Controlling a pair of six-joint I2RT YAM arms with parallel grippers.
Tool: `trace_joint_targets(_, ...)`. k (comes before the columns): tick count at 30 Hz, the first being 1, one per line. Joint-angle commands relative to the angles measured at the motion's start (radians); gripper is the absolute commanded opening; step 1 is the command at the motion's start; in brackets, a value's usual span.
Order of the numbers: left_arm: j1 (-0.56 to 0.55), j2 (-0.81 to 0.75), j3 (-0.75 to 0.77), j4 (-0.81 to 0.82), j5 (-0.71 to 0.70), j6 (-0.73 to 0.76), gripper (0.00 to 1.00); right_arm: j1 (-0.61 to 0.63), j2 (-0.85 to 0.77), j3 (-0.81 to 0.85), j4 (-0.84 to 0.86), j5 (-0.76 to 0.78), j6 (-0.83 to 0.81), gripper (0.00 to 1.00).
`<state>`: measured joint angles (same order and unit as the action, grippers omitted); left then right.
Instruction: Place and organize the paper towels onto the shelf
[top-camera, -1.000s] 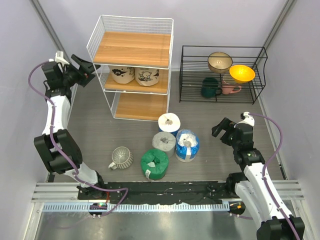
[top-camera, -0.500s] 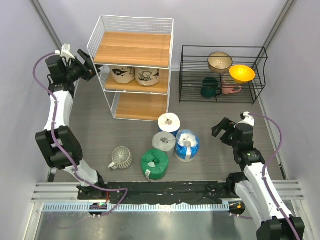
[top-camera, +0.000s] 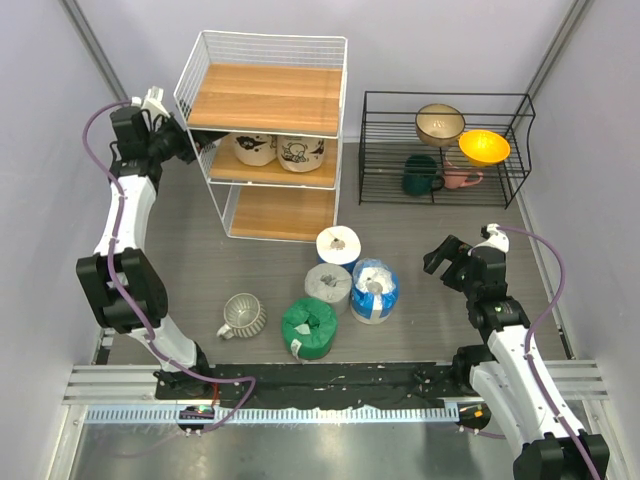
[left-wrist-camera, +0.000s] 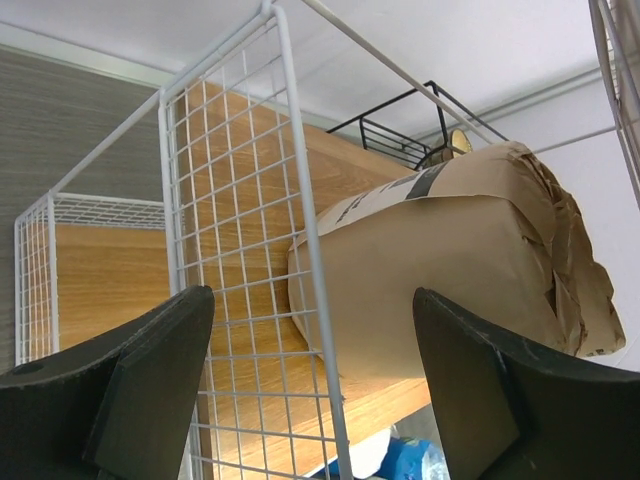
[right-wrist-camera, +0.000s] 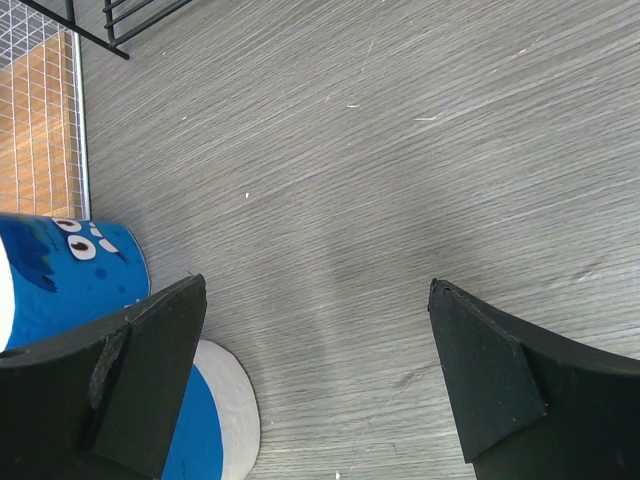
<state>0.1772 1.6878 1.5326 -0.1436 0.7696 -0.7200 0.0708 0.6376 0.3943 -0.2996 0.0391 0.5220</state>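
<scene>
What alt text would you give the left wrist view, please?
A tan wrapped roll sits inside the shelf, behind its white wire mesh, among wooden boards. Two dark fingers, spread apart, frame the bottom of the view, one reaching past the mesh into the shelf.

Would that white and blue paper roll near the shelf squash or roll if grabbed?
The white-and-blue wrapped paper towel roll probably gives a little, being soft paper in thin wrap. It stands on end, hollow core up, so a push likely slides it, not rolls it. Probably light for its bulk.
</scene>
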Motion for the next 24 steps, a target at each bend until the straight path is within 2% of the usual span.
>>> trace_joint_targets(1, -0.015, 0.004, 0.054, -0.043, 0.008, 0.054, 0.85, 0.004, -0.001, 0.011, 0.037, -0.002, 0.000, 0.98)
trace_joint_targets(8, -0.013, -0.005, 0.060, -0.088, -0.039, 0.093, 0.85, 0.004, -0.003, 0.011, 0.036, -0.002, 0.003, 0.99)
trace_joint_targets(12, 0.002, -0.022, 0.031, -0.051, -0.064, 0.042, 0.86, 0.003, -0.003, 0.011, 0.037, -0.002, 0.001, 0.98)
trace_joint_targets(19, 0.077, -0.051, -0.110, 0.270, -0.010, -0.203, 0.86, 0.003, -0.003, 0.011, 0.036, -0.004, 0.000, 0.99)
trace_joint_targets(24, 0.140, -0.068, -0.204, 0.439, 0.007, -0.347, 0.86, 0.003, 0.002, 0.012, 0.036, -0.005, 0.000, 0.98)
